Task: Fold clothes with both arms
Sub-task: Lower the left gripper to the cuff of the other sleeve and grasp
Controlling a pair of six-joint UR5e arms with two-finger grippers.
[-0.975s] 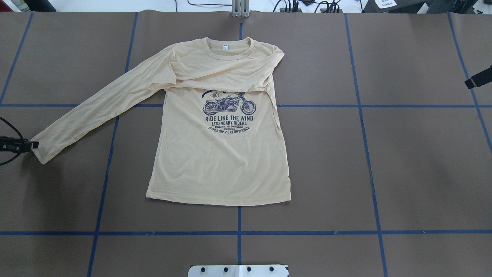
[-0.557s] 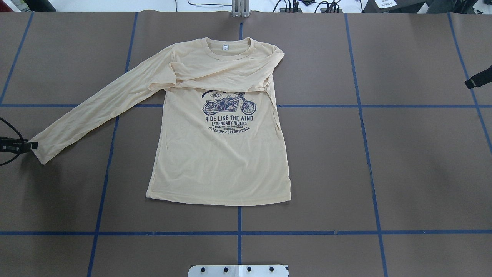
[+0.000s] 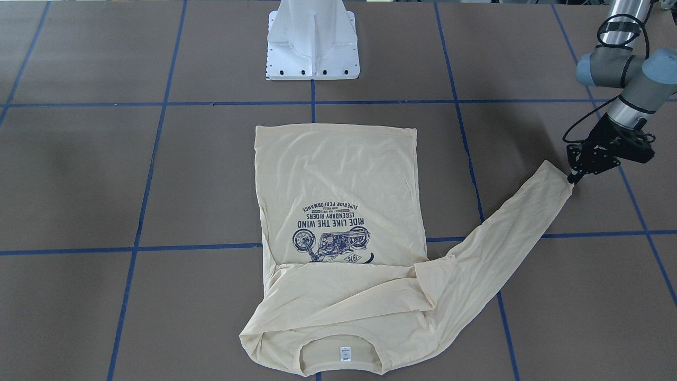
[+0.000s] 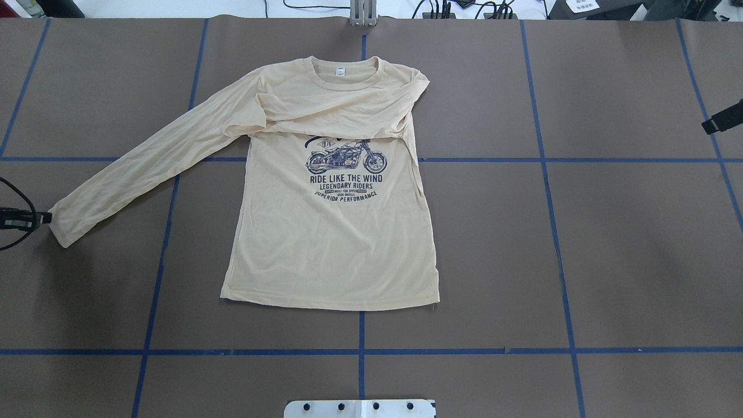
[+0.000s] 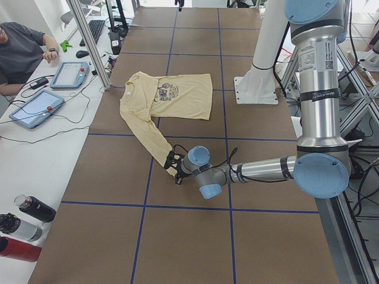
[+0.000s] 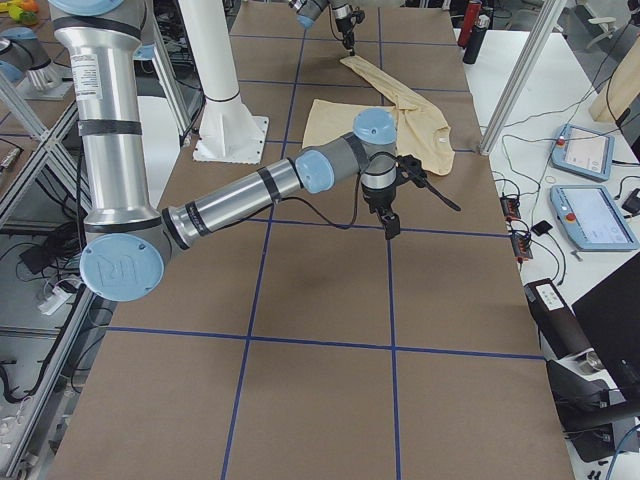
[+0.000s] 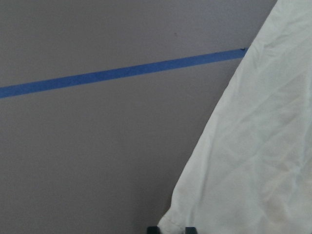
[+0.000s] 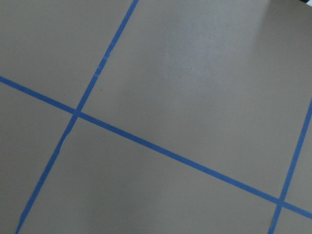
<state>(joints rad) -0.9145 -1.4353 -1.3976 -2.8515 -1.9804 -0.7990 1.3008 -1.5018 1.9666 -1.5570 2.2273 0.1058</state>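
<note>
Since the earlier overhead frame the left pincer (image 4: 46, 218) has stayed in place at the desk's (image 4: 609, 261) left edge. The cuff (image 4: 58, 227) beside it has changed outline only a little, and the rest of the scene is unchanged. The shirt (image 4: 331, 244) lies print-up at mid-desk, collar away from the robot and hem toward it. One sleeve (image 4: 331, 116) is already laid across the chest above the motorcycle print (image 4: 346, 168). The other sleeve (image 4: 151, 157) is stretched out flat, its long axis running diagonally from the shoulder by the collar down to the cuff at the robot's left. In the left wrist view two dark fingertips (image 7: 152, 228) flank the cuff corner with only a narrow gap, so the left pincer looks closed on the cuff fabric. The right pincer (image 4: 720, 121) hangs over bare desk at the far right, well apart from the shirt, and whether it is spread or pressed together cannot be told. Judgement: the step in hand is folding the outstretched sleeve. The shirt body lies to the robot's right of the left pincer and somewhat further out. The cuff would therefore have to travel inward along the sleeve's own axis toward the chest. The left arm is clearly the nearer one.
</note>
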